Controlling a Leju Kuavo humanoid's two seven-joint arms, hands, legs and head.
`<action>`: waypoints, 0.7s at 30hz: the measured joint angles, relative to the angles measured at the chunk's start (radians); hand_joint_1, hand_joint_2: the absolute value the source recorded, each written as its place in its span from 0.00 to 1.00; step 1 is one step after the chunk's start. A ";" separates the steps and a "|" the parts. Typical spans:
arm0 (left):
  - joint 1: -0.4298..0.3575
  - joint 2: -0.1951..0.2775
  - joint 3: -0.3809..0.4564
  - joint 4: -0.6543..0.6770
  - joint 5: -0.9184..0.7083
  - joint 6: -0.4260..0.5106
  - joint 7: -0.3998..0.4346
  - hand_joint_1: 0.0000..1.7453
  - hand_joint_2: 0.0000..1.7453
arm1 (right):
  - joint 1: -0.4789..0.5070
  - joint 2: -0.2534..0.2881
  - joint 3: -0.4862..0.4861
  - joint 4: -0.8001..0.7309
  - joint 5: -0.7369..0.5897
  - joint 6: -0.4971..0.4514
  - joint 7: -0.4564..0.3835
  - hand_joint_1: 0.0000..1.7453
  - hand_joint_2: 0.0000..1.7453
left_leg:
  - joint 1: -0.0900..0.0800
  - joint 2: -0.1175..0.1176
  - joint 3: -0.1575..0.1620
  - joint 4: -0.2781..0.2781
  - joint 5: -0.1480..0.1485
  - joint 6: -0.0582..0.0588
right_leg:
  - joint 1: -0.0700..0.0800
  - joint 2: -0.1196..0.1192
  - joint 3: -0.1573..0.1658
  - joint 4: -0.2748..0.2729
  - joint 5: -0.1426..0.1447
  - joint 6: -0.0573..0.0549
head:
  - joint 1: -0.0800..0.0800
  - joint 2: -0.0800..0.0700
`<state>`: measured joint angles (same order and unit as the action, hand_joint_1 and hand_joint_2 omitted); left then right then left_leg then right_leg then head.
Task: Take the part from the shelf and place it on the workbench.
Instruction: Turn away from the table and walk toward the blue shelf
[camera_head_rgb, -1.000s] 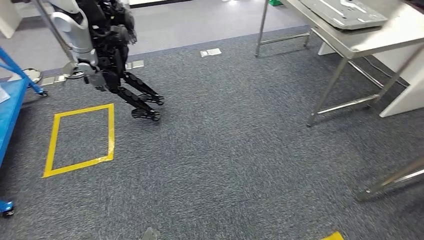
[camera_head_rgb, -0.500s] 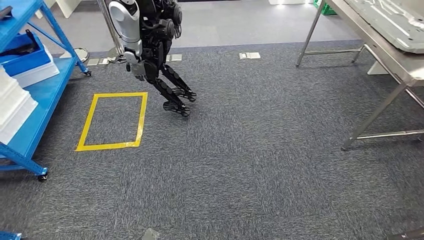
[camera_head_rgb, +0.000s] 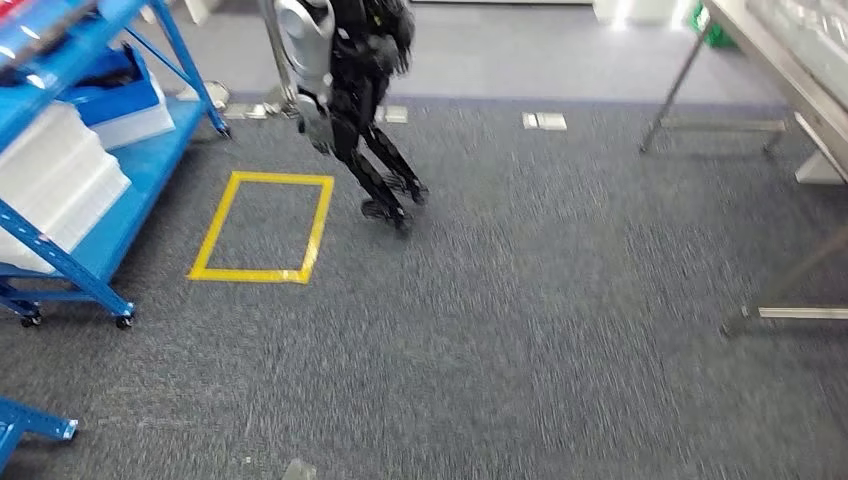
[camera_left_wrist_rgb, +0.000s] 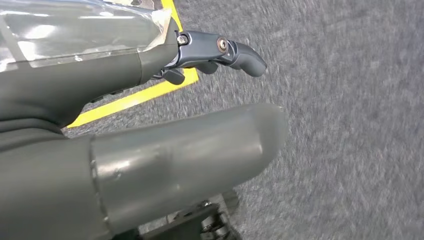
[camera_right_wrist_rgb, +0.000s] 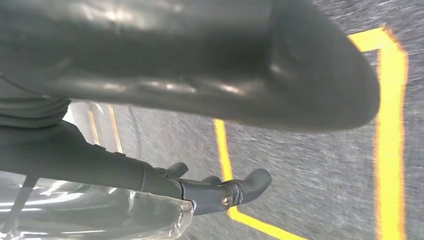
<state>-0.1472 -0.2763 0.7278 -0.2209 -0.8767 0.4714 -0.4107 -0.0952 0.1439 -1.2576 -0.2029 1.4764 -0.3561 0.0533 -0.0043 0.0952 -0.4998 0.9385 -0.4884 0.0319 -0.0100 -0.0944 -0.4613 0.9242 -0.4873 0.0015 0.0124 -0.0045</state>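
Left hand (camera_left_wrist_rgb: 165, 145) and right hand (camera_right_wrist_rgb: 200, 100): fingers apart, holding nothing.

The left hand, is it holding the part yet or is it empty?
Empty. In the left wrist view the left hand hangs over grey carpet with its fingers extended and apart, nothing between them and the thumb.
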 joint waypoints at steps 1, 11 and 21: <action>0.001 0.003 0.000 0.000 0.002 0.001 0.000 0.00 0.00 | -0.001 0.001 0.002 0.000 0.002 0.000 -0.001 0.00 0.00 | -0.002 -0.011 0.002 -0.004 0.000 0.002 | -0.003 -0.014 0.009 -0.005 -0.002 0.008 | -0.001 0.000; 0.026 0.011 0.004 0.004 0.009 0.009 0.002 0.00 0.00 | 0.002 0.003 0.014 0.000 0.010 0.001 0.004 0.00 0.00 | 0.005 -0.148 0.022 -0.041 0.054 0.027 | -0.005 0.099 -0.069 0.192 -0.086 0.039 | -0.001 0.000; 0.022 0.013 0.004 0.005 0.007 0.010 0.010 0.00 0.00 | -0.008 -0.003 0.020 0.000 0.013 0.009 0.005 0.00 0.00 | 0.015 -0.119 -0.050 0.134 -0.067 -0.025 | -0.006 0.097 0.041 -0.028 0.007 -0.020 | -0.005 0.001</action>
<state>-0.1248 -0.2632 0.7317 -0.2163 -0.8694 0.4810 -0.4011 -0.1034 0.1411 -1.2376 -0.2029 1.4891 -0.3471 0.0584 0.0108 -0.0235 -0.5496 1.0723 -0.5552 0.0073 -0.0155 0.0026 -0.4205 0.8966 -0.4804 -0.0182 0.0074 -0.0038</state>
